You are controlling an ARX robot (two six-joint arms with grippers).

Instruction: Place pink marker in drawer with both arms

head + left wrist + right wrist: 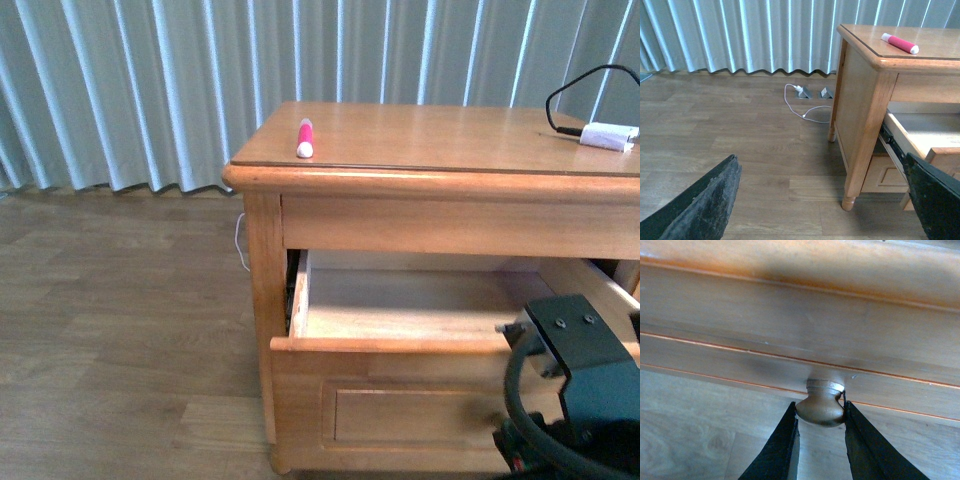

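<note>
The pink marker [305, 137] lies on the nightstand's top near its front left corner; it also shows in the left wrist view [899, 43]. The drawer [400, 345] is pulled out, its inside bare. My right gripper [820, 412] is shut on the drawer's round wooden knob [821, 404]; the right arm [580, 390] shows at the drawer's front right. My left gripper [822, 200] is open and empty, low over the floor to the left of the nightstand, apart from the marker.
A white plug with black cable [607, 135] lies at the top's right end. A white cable [800, 102] and floor sockets lie by the curtain. The nightstand's front leg [852, 192] stands close to my left gripper. Wooden floor spreads to the left.
</note>
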